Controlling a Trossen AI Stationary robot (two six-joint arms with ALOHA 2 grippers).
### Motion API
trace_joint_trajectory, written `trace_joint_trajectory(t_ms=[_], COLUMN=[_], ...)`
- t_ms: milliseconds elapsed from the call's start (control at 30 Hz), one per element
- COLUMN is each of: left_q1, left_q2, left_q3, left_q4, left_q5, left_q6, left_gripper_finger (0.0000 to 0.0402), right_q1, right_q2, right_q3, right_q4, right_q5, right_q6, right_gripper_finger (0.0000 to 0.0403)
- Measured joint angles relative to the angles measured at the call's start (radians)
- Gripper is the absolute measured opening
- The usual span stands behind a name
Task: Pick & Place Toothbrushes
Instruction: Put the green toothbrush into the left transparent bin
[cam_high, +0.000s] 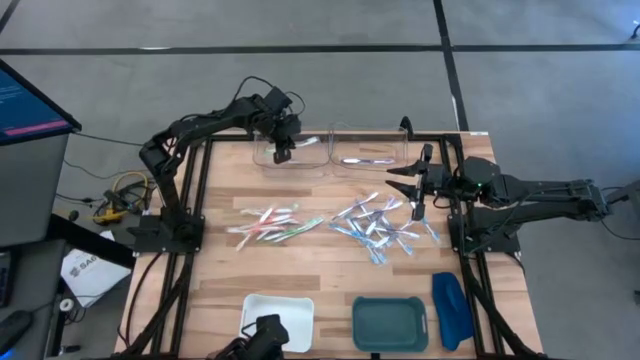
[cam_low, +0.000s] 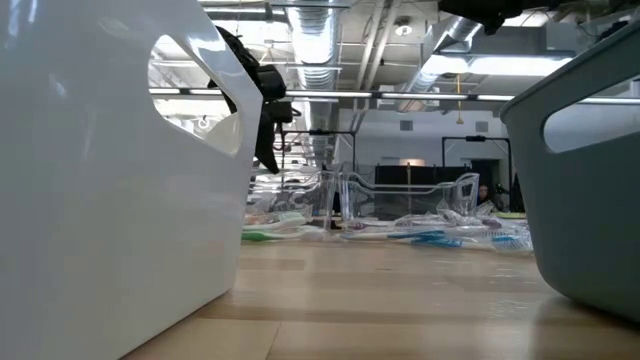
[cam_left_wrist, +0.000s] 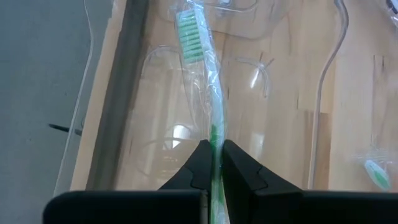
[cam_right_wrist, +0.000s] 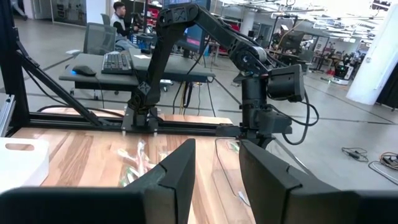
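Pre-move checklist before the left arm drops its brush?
1. Left pincer shut on green toothbrush: ok.
2. Brush hangs over the left clear bin: ok.
3. Wrapper intact around the brush head: ok.
4. Right pincer open, empty, clear of the left arm: ok.
5. Piles of toothbrushes remain on the table: ok.
6. Height of brush tip above bin floor: cannot tell.

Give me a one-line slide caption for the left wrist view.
Left pincer shut on a clear-wrapped green toothbrush, held above a clear bin at the table's edge.
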Motion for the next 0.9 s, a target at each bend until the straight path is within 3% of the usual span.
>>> trace_joint_trajectory(t_ms=[200, 900], left_q1=[-0.005, -0.060], left_q2=[0.000, 0.000], left_q3=[0.000, 0.000], left_q4=[-0.016, -0.045], left_q5=[0.084, 0.072], left_q6=[-0.069, -0.081], left_gripper_finger=[0.0008, 0.0008], right_q1=[0.000, 0.001], right_q2=[0.000, 0.000], right_q3=[0.000, 0.000], right_q4=[0.000, -0.002], right_q5=[0.000, 0.000], right_q6=[0.000, 0.003], right_gripper_finger=[0.0118, 0.0118])
